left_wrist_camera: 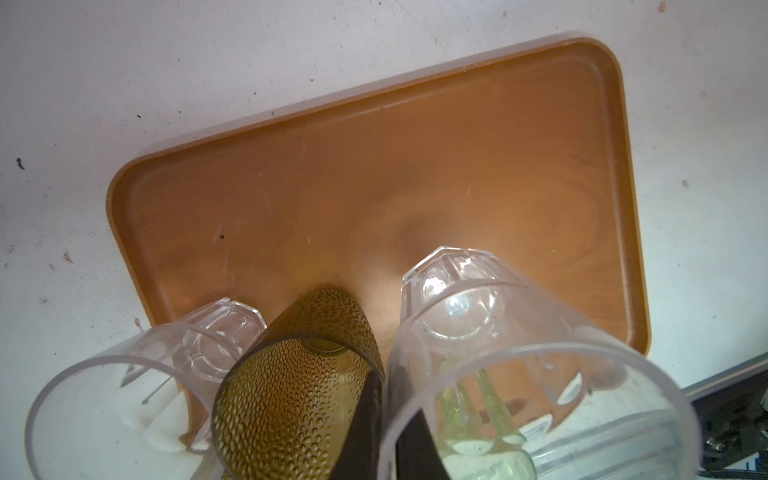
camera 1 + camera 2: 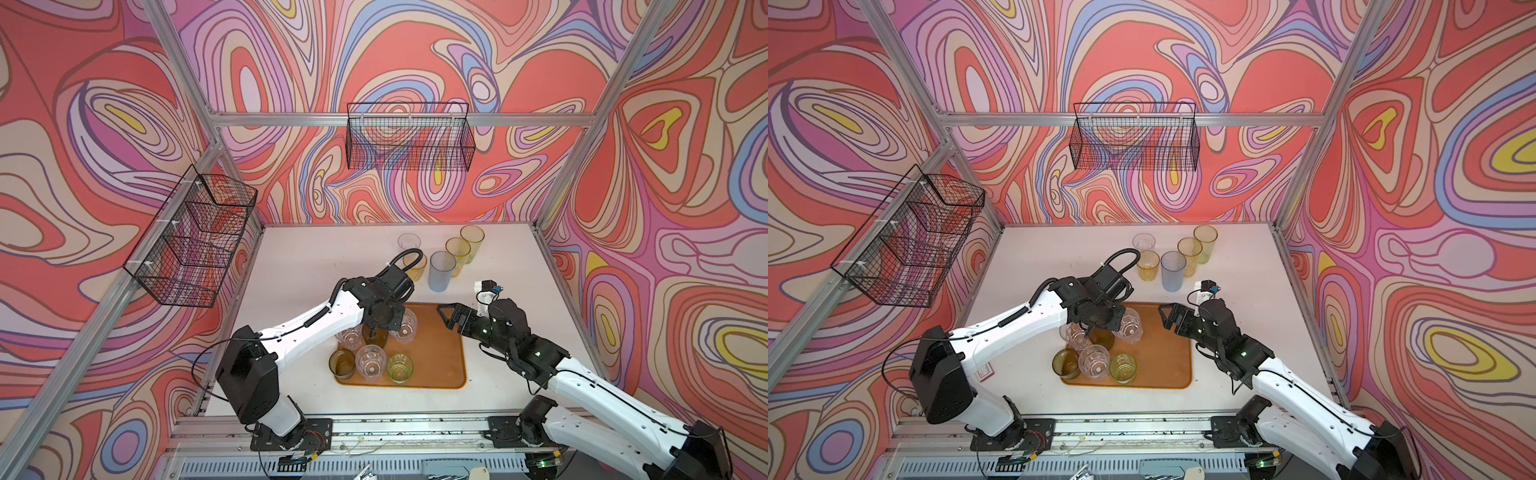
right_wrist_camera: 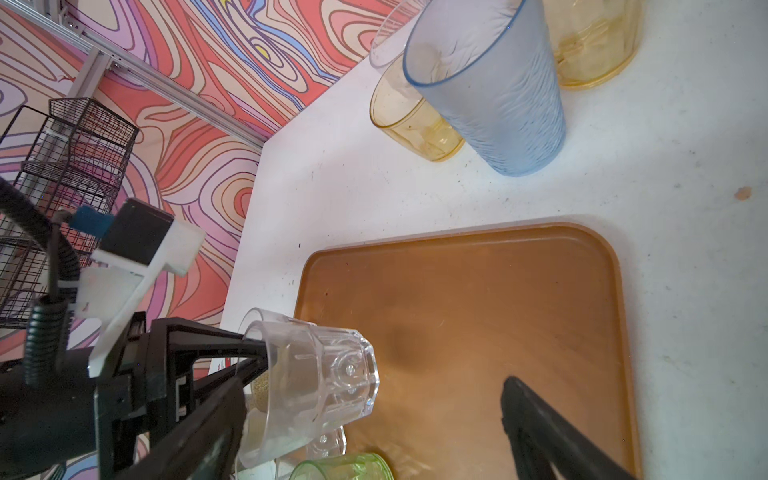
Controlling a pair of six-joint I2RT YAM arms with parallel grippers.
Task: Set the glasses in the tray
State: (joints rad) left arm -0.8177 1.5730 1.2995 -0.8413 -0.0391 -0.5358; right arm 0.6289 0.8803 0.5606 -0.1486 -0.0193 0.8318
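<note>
A clear faceted tumbler (image 3: pixel 316 382) pinched over the tray (image 3: pixel 478 291)

Left jaws are closed on the clear faceted tumbler's wall, with the tray beneath them; right jaws gape empty alongside. Ahead of them a pale blue tumbler (image 3: pixel 490 91) waits on the desk (image 3: pixel 415 195). Probably light, stiff, slick: pinch the wall at the rim.

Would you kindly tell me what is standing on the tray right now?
Five glasses, all in the left half of the tray: two clear glasses, an olive glass, a green glass and a speckled amber glass under the left pincer. From above, the arm covers most of it.
</note>
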